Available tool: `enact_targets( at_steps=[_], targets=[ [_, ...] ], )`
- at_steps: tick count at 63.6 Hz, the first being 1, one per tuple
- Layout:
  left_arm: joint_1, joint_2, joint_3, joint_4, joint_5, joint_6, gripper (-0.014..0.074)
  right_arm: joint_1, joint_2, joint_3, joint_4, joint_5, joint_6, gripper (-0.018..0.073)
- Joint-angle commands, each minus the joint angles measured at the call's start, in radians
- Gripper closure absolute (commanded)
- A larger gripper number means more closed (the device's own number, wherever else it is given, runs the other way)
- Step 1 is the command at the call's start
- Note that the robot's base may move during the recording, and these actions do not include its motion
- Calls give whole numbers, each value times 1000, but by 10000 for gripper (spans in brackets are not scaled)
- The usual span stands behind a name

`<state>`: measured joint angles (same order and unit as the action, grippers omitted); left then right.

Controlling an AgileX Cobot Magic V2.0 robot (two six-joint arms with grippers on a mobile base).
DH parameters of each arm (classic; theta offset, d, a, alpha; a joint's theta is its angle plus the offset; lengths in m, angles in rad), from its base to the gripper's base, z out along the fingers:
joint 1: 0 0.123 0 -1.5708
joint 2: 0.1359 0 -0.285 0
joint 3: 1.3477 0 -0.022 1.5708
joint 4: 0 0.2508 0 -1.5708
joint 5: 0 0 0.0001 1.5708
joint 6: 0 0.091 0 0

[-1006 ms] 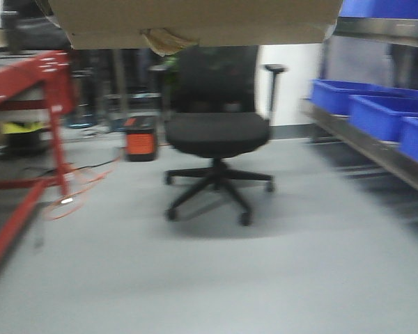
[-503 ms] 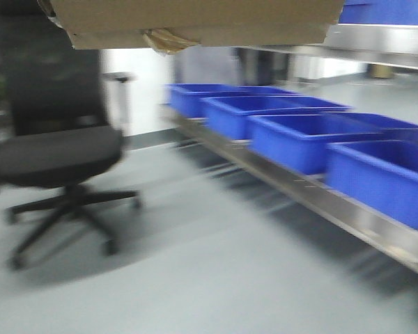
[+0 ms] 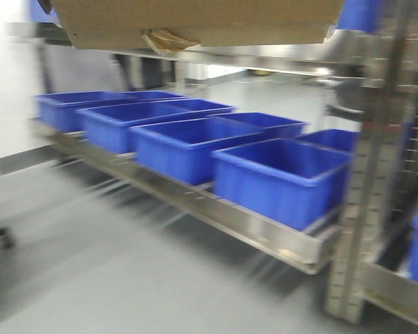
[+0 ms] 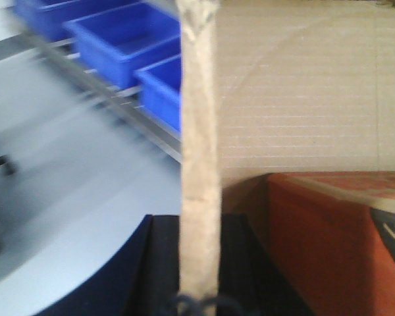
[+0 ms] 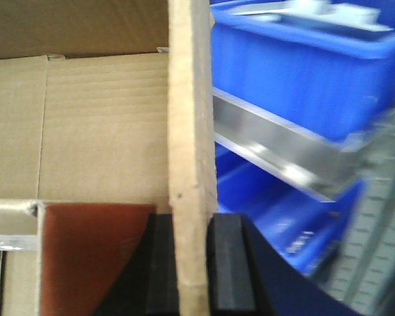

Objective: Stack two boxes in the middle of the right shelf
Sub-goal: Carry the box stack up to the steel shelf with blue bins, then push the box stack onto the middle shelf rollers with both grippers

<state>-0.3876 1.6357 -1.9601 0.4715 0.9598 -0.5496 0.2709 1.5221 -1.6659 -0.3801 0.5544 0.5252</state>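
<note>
A wide brown cardboard box (image 3: 195, 12) fills the top of the front view, with a thin paler cardboard layer (image 3: 216, 35) and torn yellowish tape (image 3: 167, 40) under it. My left gripper (image 4: 199, 225) is shut on the upright edge of the box's left wall (image 4: 199, 99). The right gripper (image 5: 193, 225) is shut on the right wall (image 5: 192, 99). An orange-red item (image 5: 92, 257) lies inside the box (image 5: 99, 125). The steel shelf (image 3: 279, 64) shows as a shiny level just behind and below the held box.
Several blue bins (image 3: 279, 177) stand in a row on the lower steel level (image 3: 258, 233). A perforated steel upright (image 3: 366, 174) rises at the right, close by. Grey floor (image 3: 90, 278) lies to the left. The picture is motion-blurred.
The view has swung right: the black office chair and red frame have left the picture, and the steel rack with blue bins now fills it. The box stays gripped as before.
</note>
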Motion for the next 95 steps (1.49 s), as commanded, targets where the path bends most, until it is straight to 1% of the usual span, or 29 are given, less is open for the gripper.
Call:
enact_targets(
  at_steps=[1,95],
  targets=[
    [6,-14,-11,32,-8,-2,708,-7,-26,-18,-24,-69,10,721],
    [6,-14,-11,32,-8,-2,708,-7,-26,-18,-24,-69,10,721]
  ],
)
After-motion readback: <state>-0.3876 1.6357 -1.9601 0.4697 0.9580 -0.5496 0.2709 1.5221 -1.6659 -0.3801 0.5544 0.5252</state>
